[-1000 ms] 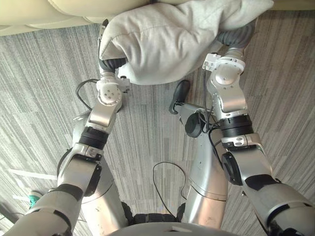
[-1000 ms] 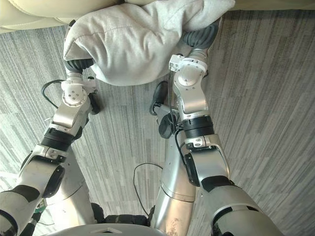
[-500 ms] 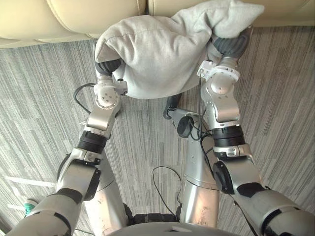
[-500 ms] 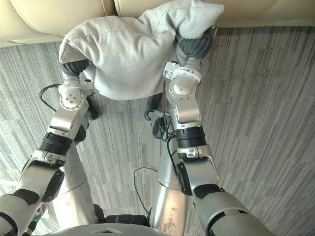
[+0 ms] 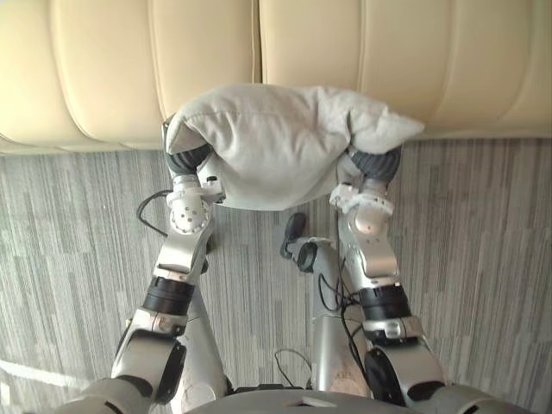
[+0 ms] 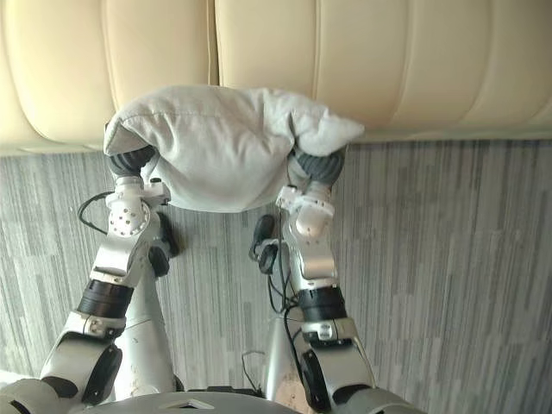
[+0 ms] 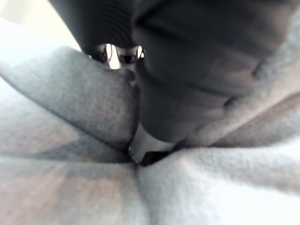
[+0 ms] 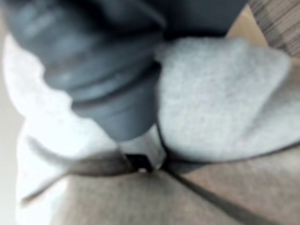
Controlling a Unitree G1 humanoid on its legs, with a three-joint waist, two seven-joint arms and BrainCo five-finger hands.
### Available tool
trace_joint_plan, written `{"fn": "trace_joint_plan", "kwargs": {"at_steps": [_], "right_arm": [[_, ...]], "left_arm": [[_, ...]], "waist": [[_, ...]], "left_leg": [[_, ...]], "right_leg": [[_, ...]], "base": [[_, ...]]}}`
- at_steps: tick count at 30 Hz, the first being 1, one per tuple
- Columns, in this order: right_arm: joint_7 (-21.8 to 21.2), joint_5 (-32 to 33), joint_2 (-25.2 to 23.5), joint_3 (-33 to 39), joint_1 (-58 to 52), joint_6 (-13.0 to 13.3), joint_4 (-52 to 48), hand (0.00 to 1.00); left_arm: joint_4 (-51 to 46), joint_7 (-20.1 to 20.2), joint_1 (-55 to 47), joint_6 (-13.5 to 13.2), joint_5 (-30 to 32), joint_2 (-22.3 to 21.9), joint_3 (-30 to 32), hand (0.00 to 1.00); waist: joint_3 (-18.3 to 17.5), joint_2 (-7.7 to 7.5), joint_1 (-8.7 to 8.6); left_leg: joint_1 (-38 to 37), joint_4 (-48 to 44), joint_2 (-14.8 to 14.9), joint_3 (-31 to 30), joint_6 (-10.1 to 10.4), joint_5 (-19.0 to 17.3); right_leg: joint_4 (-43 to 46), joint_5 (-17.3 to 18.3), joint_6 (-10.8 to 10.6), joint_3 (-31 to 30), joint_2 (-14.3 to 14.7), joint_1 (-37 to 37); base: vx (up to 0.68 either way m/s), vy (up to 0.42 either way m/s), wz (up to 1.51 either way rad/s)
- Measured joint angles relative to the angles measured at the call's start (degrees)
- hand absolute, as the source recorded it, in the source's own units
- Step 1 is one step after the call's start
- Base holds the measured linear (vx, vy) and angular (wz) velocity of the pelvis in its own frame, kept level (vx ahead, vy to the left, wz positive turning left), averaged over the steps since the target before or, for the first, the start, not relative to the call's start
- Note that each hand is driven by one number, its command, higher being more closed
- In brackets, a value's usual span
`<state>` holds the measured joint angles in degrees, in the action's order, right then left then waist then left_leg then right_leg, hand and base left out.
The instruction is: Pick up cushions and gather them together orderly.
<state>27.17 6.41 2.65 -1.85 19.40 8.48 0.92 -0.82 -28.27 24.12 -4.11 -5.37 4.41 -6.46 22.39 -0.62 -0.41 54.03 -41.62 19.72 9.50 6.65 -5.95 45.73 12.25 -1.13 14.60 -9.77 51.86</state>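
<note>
Before a cream sofa [image 5: 388,60], a grey cushion [image 5: 276,142] is held aloft between left hand [image 5: 185,161] and right hand [image 5: 377,162], fingers buried in fabric so their grip cannot be told; carrying is judged under way, with neat placement on the seat required next.

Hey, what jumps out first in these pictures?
A plump light-grey fabric cushion sits mid-scene, held between the left robot hand and the right robot hand. Behind it stretches a cream padded leather sofa, with grey striped carpet below.
</note>
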Motion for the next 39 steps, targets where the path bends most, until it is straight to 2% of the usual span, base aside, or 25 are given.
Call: {"fn": "trace_joint_plan", "kwargs": {"at_steps": [2, 4, 5, 9, 12, 16, 20, 25, 26, 28, 29, 30, 31, 32, 33, 34, 35, 36, 37, 38, 39], "right_arm": [[-1.5, 0.6, -0.2, -0.4, -4.1, 0.7, -1.4, 1.0], [-3.7, 0.7, -0.1, -1.9, -10.9, 0.8, -3.8, 1.0], [-4.2, 0.7, -0.2, -2.2, -12.4, 0.8, -4.4, 1.0], [-8.3, -0.1, -0.2, -4.0, -22.9, 0.8, -9.5, 1.0], [-10.0, -0.7, -0.1, -4.0, -24.8, 0.8, -9.5, 1.0], [-12.8, -4.0, 0.1, -3.7, -25.7, 0.0, -7.0, 1.0], [-14.7, -4.6, 0.1, -3.5, -25.6, -0.5, -3.1, 1.0], [-16.2, -4.5, 0.1, -3.3, -25.9, -0.9, -1.9, 1.0], [-16.6, -4.6, 0.1, -2.9, -25.9, -0.9, -1.8, 1.0], [-16.7, -4.6, 0.2, -2.2, -25.7, -0.9, -0.8, 1.0], [-16.7, -4.6, 0.1, -2.1, -25.7, -0.9, 0.0, 1.0], [-16.7, -4.7, 0.1, -1.9, -26.1, -0.9, 0.4, 1.0], [-16.7, -5.9, 0.1, -2.0, -26.1, -0.9, 1.1, 1.0], [-16.7, -6.3, 0.1, -2.0, -25.9, -0.9, 1.5, 1.0], [-16.8, -6.7, 0.0, -1.9, -25.5, -0.9, 2.6, 1.0], [-16.9, -6.8, -0.3, -1.9, -25.4, -0.9, 2.9, 1.0], [-17.2, -6.9, 0.3, -1.4, -24.1, -0.5, 2.2, 1.0], [-17.1, -6.9, -0.1, -1.2, -23.6, -0.7, 2.5, 1.0], [-17.2, -6.9, 0.2, -0.1, -23.3, -1.4, 2.9, 1.0], [-17.1, -6.9, 0.2, 0.5, -23.3, -1.4, 2.8, 1.0], [-17.1, -6.9, 0.1, 0.8, -23.8, -1.4, 2.8, 1.0]], "left_arm": [[-1.5, 0.4, -2.9, -1.0, 0.1, 0.0, -0.8, 1.0], [-3.6, 1.4, -9.3, -1.4, 0.9, 0.1, -1.5, 1.0], [-3.8, 1.6, -10.5, -1.5, 1.1, 0.1, -1.7, 1.0], [-6.2, 5.5, -21.6, -2.4, 1.1, 1.1, -1.7, 1.0], [-6.3, 7.4, -24.6, -2.8, 1.1, 1.5, -1.5, 1.0], [-4.5, 9.9, -29.2, -2.9, 1.1, 1.2, -0.1, 1.0], [-2.0, 11.6, -31.2, -2.9, 1.0, 0.8, 1.0, 1.0], [-2.0, 12.8, -33.2, -2.8, 1.0, 0.0, 1.9, 1.0], [-2.0, 13.5, -33.7, -2.8, 1.0, -0.1, 1.9, 1.0], [-2.0, 14.1, -34.5, -2.8, 0.9, -0.7, 1.9, 1.0], [-1.8, 14.4, -35.0, -2.8, 1.0, -0.8, 1.8, 1.0], [-1.6, 15.0, -35.3, -2.7, 1.0, -0.5, 1.8, 1.0], [-1.0, 15.2, -35.4, -2.6, 1.0, 0.1, 1.8, 1.0], [-0.7, 15.2, -35.4, -2.6, 1.0, 0.3, 1.9, 1.0], [-0.6, 15.2, -35.4, -2.5, 1.0, 0.8, 1.9, 1.0], [-0.7, 15.1, -34.9, -2.6, 1.0, 1.5, 2.0, 1.0], [-0.8, 14.8, -33.5, -2.8, 0.9, 1.2, 2.3, 1.0], [-0.6, 14.7, -32.7, -2.7, 0.9, 1.6, 2.3, 1.0], [0.7, 14.7, -31.2, -2.2, 1.0, 1.4, 1.6, 1.0], [0.7, 14.8, -30.8, -2.2, 1.1, 1.5, 1.3, 1.0], [0.7, 14.9, -30.5, -2.1, 1.2, 2.0, 0.6, 1.0]], "waist": [[-0.1, -0.01, 0.16], [-3.5, -0.51, 0.37], [-3.9, -0.54, 0.46], [-10.6, -2.02, 0.97], [-12.9, -2.43, 0.86], [-16.8, -2.29, 0.77], [-17.7, -2.26, 0.33], [-18.4, -2.2, 0.08], [-18.4, -2.09, 0.39], [-18.1, -1.72, 0.65], [-17.9, -1.56, 0.38], [-17.2, -1.67, -0.37], [-16.5, -1.66, -0.87], [-16.3, -1.5, -1.04], [-16.4, -2.14, -1.23], [-16.7, -3.96, -1.43], [-15.3, -3.28, -1.29], [-14.4, -3.91, -1.14], [-12.6, -2.94, -1.8], [-11.9, -2.07, -2.3], [-11.5, -1.61, -3.42]], "left_leg": [[-5.2, 2.3, -0.6, 0.7, 0.4, -0.3], [-11.4, 5.1, -1.2, 1.9, 0.3, -0.3], [-13.2, 5.7, -1.2, 2.1, 0.4, -0.3], [-25.4, 10.6, -1.4, 5.0, 0.5, -1.4], [-30.0, 13.5, -2.1, 6.2, 0.7, -1.7], [-36.1, 19.5, -3.7, 7.6, 1.1, -0.8], [-40.2, 22.0, -4.9, 7.7, 1.0, -0.7], [-42.6, 23.0, -5.2, 7.8, 0.7, -1.3], [-42.6, 22.3, -5.2, 7.4, 0.9, -3.3], [-42.4, 20.6, -4.9, 7.0, 0.3, -5.5], [-42.3, 20.1, -5.0, 7.1, 0.8, -6.6], [-42.9, 19.5, -5.5, 6.8, 0.3, -7.4], [-43.9, 21.0, -6.9, 6.1, -0.2, -7.3], [-44.3, 22.4, -7.4, 6.0, -0.7, -6.9], [-45.1, 25.9, -8.6, 5.6, -1.3, -6.5], [-45.7, 27.9, -11.7, 4.6, -2.2, -6.3], [-42.9, 22.6, -10.6, 3.1, -1.2, -6.8], [-42.9, 21.6, -11.2, 3.1, -1.1, -7.5], [-42.9, 22.2, -11.1, 1.4, -1.2, -7.6], [-43.0, 23.6, -11.1, 0.3, -1.1, -7.6], [-43.3, 24.8, -11.6, -2.0, 0.2, -7.3]], "right_leg": [[-2.5, -0.2, -0.7, 0.1, -0.1, -5.1], [-6.5, -0.8, -1.5, 0.2, 0.1, -11.3], [-7.4, -1.2, -1.4, 0.3, 0.2, -13.2], [-16.5, -3.2, -2.4, 0.3, 1.4, -25.9], [-21.0, -4.3, -3.0, 0.0, 1.8, -30.5], [-31.7, -8.9, -3.9, -1.4, 3.1, -37.3], [-38.9, -12.7, -3.9, -3.1, 3.6, -42.6], [-40.0, -14.7, -2.9, -4.8, 3.9, -44.1], [-38.0, -14.7, -2.9, -5.2, 3.9, -43.1], [-30.9, -14.6, -2.8, -6.4, 3.6, -39.3], [-26.1, -14.6, -2.8, -6.4, 3.0, -37.2], [-18.9, -14.9, -2.4, -6.5, 1.6, -34.4], [-12.7, -17.3, -1.0, -7.6, 0.3, -31.3], [-12.1, -17.6, -0.6, -8.1, 0.2, -30.3], [-13.6, -15.2, -0.9, -8.2, 0.4, -29.9], [-18.5, -9.7, -1.1, -8.6, 0.4, -29.8], [-27.0, -5.0, -2.2, -9.6, 3.2, -31.0], [-29.0, -6.2, -2.0, -12.0, 3.9, -31.2], [-29.3, -9.0, -2.4, -15.0, 5.4, -31.1], [-28.9, -9.2, -3.0, -16.2, 5.6, -29.7], [-30.0, -9.4, -3.3, -17.1, 5.0, -29.4]], "base": [[0.0, 0.023, 0.09], [0.06, 0.038, -0.01], [0.14, 0.056, -0.07], [0.19, 0.062, -0.13], [0.15, 0.067, -0.1], [0.13, 0.043, -0.16], [0.12, 0.042, -0.18], [0.02, 0.048, -0.16], [-0.05, 0.061, -0.32], [-0.11, 0.097, -0.35], [-0.19, 0.156, -0.07], [-0.17, 0.145, 0.16], [-0.16, 0.136, 0.23], [-0.06, 0.075, 0.27], [0.02, 0.053, 0.29], [0.17, -0.005, 0.36], [0.18, -0.056, 0.26], [0.16, -0.132, 0.34], [0.05, -0.095, 0.38], [0.09, -0.096, 0.73], [0.1, -0.073, 0.61]]}}
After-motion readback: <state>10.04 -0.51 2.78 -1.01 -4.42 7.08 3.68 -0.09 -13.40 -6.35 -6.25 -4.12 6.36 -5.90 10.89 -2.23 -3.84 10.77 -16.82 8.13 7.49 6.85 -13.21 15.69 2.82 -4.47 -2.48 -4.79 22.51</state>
